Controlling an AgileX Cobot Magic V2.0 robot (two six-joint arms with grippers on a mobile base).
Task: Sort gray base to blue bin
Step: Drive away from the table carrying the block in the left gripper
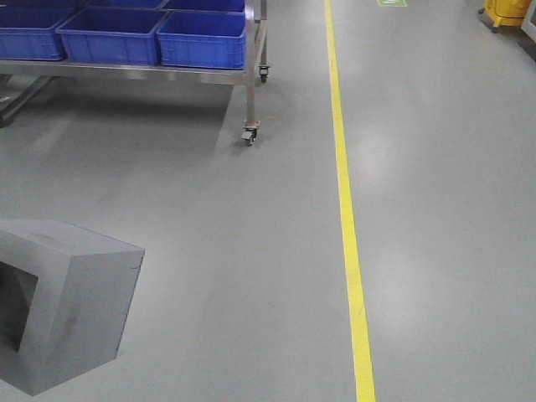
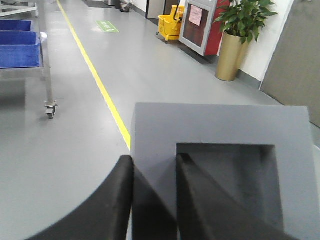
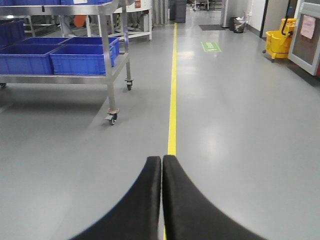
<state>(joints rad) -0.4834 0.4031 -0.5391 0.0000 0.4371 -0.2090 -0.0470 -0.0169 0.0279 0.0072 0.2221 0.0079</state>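
Gray base (image 1: 71, 301): low left in the front view, close to the robot, window face turned left. It looks carried rather than resting on the floor, and no shadow under it can be made out.

Left gripper (image 2: 154, 162): jaws narrowed onto one wall of the block, one finger on the outer side and the other inside the recessed window. The grip looks firm.

Right gripper (image 3: 161, 160): jaws pressed together with nothing between them, pointing along the yellow floor line (image 3: 172, 100).

Blue crates sit in a row on the surface of a wheeled steel cart (image 1: 251, 92), ahead and to the left, well apart from the block. The nearest one (image 1: 201, 46) may be the blue bin; I cannot tell which is meant.

Progress: pickup done, delivery not. What is left, by my reading, is to close on the cart, bring the block over the bin's rim, and let go.
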